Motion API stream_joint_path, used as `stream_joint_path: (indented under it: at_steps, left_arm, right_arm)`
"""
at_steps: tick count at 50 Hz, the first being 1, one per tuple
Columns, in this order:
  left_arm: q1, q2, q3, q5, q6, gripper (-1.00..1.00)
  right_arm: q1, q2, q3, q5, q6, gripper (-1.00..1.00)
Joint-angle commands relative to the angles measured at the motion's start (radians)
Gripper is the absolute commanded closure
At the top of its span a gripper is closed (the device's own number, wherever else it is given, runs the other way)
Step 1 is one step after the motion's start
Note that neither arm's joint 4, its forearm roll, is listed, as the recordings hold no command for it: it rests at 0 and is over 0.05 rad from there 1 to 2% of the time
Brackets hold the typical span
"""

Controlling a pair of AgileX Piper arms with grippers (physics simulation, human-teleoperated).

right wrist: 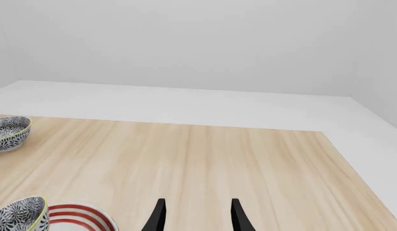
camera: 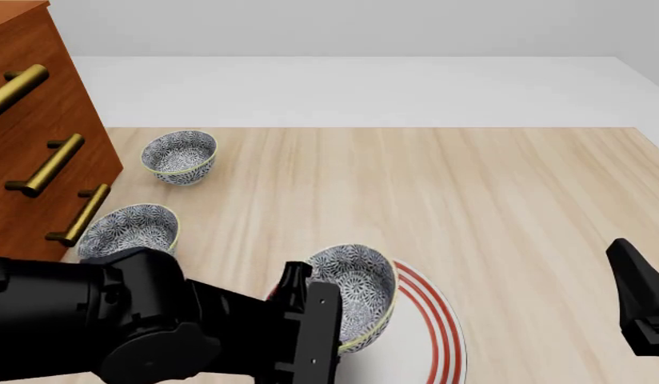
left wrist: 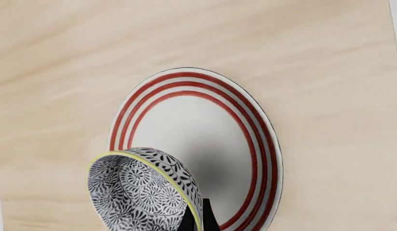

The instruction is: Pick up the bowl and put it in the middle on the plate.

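Gripping the bowl (camera: 357, 296) by its thin rim, tilted above the plate (camera: 441, 336) at lower centre, the left gripper (left wrist: 197, 219) has jaws closed on a stiff, glossy, probably fragile wall – it may slip – while the right gripper (right wrist: 195, 216) waits with jaws parted, holding nothing.

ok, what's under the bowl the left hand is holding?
The plate lies under the tilted bowl, its shadow on the white centre. The left hand grips the rim. The bowl hides the plate's near part; contact can't be seen.

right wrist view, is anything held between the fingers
No, the right gripper shows only bare table between its two spread fingers.
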Motion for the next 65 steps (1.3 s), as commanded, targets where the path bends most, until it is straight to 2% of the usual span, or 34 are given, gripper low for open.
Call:
stream_joint_path:
  at_steps: [1,13,17,20,35,36,44,51,60,65]
  left_arm:
    - [-0.054,0.051,-0.007,-0.027,-0.011,1.00]
    - [-0.091,0.119,0.005,-0.054,-0.037,1.00]
    - [-0.075,0.127,0.029,-0.075,-0.011,1.00]
    - [-0.085,0.136,0.028,-0.074,-0.022,1.00]
    - [-0.071,0.137,0.046,-0.107,0.013,1.00]
    - [-0.064,0.131,0.050,-0.111,0.020,-1.00]
    - [-0.038,0.115,0.083,-0.138,0.062,-1.00]
    - [-0.026,0.078,0.067,-0.118,0.058,-1.00]
    - [-0.055,0.030,0.046,-0.066,0.025,-1.00]
    - [-0.053,0.000,0.063,-0.061,0.024,-1.00]
  right_arm:
    - [0.001,0.000,0.000,0.000,0.002,-1.00]
    - [0.002,0.001,0.000,0.000,0.005,-1.00]
    - [0.002,0.001,0.000,0.000,0.003,-1.00]
    - [0.000,0.001,0.000,0.000,0.003,-1.00]
    - [0.002,0.010,0.001,-0.004,-0.004,-1.00]
    - [0.002,0.013,0.001,-0.005,-0.007,-1.00]
    - [0.002,0.019,0.001,-0.008,-0.004,-1.00]
    - [0.002,0.019,0.001,-0.008,0.003,-1.00]
    - [0.001,0.020,0.001,-0.008,0.001,-1.00]
    - [0.001,0.020,0.001,-0.008,0.003,-1.00]
